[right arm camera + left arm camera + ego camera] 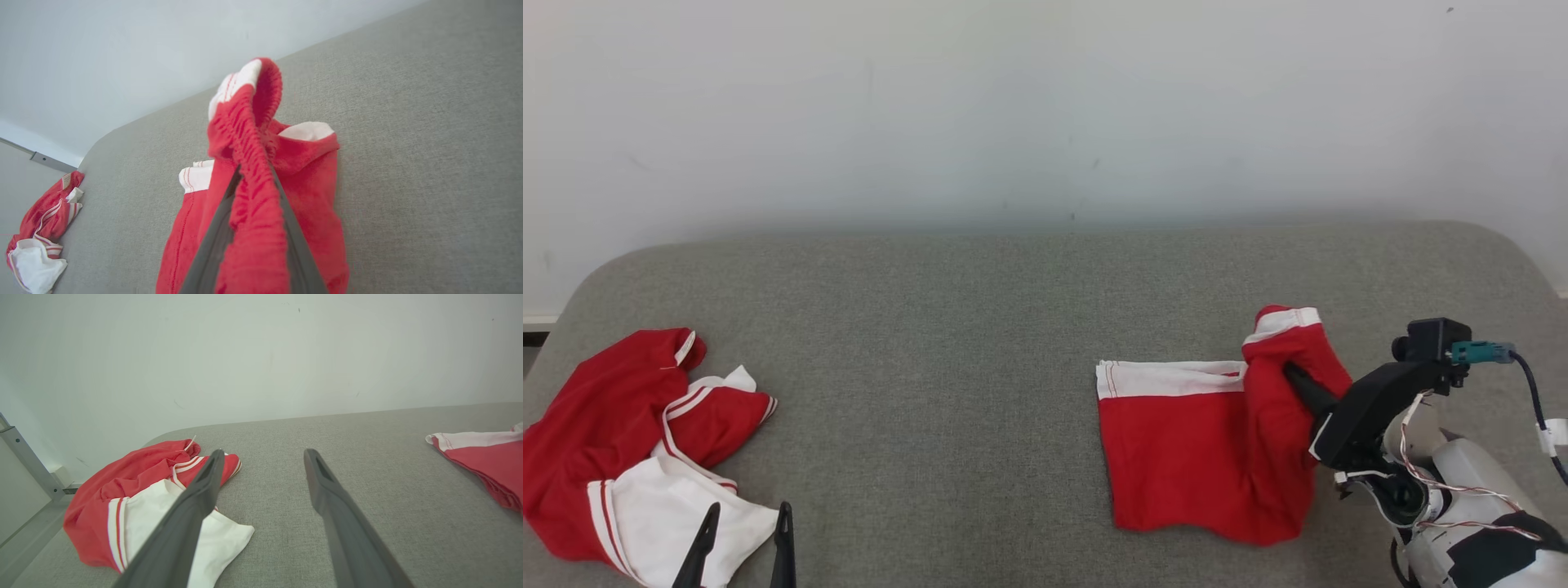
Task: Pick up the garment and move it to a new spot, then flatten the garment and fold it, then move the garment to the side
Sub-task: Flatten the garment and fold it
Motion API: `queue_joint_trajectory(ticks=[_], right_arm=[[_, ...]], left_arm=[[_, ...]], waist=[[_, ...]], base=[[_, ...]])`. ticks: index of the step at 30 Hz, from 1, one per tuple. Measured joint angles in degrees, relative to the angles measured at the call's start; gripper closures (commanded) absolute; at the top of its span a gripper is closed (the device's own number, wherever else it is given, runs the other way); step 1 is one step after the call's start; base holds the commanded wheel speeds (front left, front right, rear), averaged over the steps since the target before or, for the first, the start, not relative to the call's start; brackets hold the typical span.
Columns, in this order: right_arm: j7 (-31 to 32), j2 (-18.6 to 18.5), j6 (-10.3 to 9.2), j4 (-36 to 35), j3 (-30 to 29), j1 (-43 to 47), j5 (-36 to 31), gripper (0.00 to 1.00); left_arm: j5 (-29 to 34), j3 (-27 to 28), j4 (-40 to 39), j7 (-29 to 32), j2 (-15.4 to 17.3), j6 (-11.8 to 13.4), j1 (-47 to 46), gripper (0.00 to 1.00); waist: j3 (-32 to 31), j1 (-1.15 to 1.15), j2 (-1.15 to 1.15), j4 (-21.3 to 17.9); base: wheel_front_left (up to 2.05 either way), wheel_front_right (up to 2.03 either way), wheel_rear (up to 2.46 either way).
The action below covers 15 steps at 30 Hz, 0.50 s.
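**Right gripper and garment during the fold.** The right gripper (pixel 1297 377) is pressed together on a bunched fold of the garment (pixel 1184 449). In the right wrist view its two dark fingers (pixel 222 232) rise from the bottom edge and close on the ribbed red waistband (pixel 245 134). The waistband stands up past the tips and droops over at the top.

In the head view the fingers point toward the upper left. Their ends are buried in the cloth at the garment's right end, which stands clear of the cushion (pixel 980 327). The black wrist and pale forearm come in from the lower right corner, slanting low across the surface.

The rest of the garment lies flat at lower right of centre. Its long axis runs left to right across the frame, with a white band (pixel 1168 380) along its upper edge. The flat part therefore lies wholly to the gripper's left. On that reading, the coming move is a carry of the held end leftward along this axis.

The left gripper (pixel 750 523) is spread wide at the bottom edge, lower left, holding nothing. It is well apart from the garment, so the right arm is by far the nearer. A second garment (pixel 605 425), red and white and crumpled, lies just beyond the left fingers.
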Motion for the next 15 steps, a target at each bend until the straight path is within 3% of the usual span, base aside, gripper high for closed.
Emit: queue_joint_trajectory(ticks=[8, 15], right_arm=[[0.9, 4.6, -0.01, -1.9, 2.6, 1.4, 1.7, 1.00], [-3.8, 8.5, -0.01, 7.8, 1.9, -1.1, -4.1, 1.00]], left_arm=[[0.5, -1.1, 0.1, 0.0, -1.1, 0.0, -0.2, 0.00], [0.5, -2.9, 1.5, 0.0, -1.2, -0.1, -2.1, 0.00]], waist=[[0.4, 0.00, 0.00, 1.7], [1.0, 0.00, 0.00, 4.4]], base=[[0.00, 0.00, 0.00], [0.00, 0.00, 0.00]])
